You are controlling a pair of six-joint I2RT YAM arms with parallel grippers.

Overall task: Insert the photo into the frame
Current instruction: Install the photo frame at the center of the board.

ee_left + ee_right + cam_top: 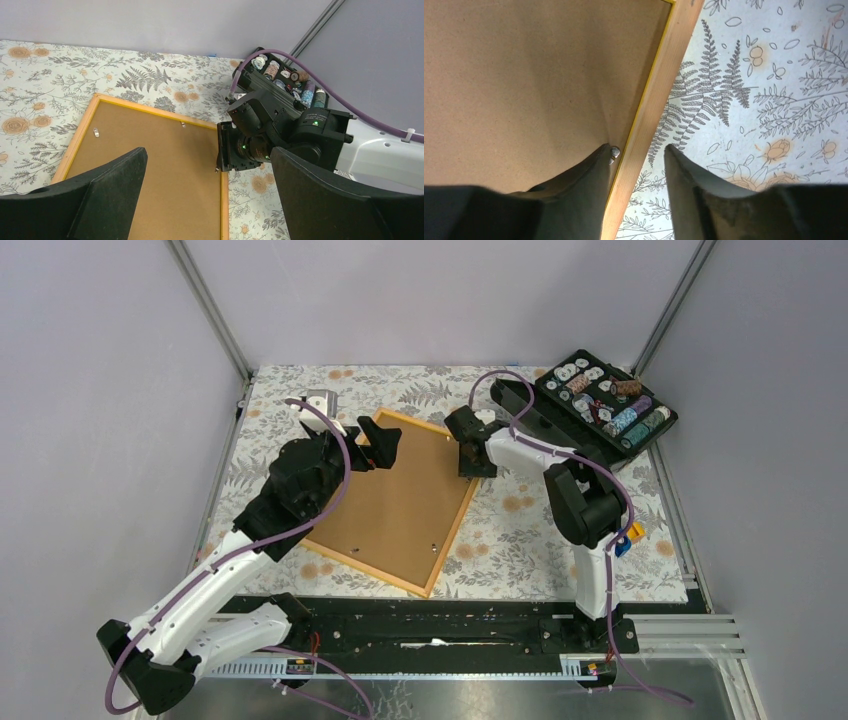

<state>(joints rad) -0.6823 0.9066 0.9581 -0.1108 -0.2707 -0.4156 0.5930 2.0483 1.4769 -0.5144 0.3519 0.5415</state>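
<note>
Frame [455, 538] lay flat on bench [520, 540], photo [395, 510] apparently seated inside, brown reverse up. Open bench beside near rail. Further back, right hand [636, 150], unclenched, straddled right rail by metal tab [614, 151]; closing there could probably drag frame. Left hand [388, 445] released above far-left corner. Black case [605, 400] beyond, apart
</note>
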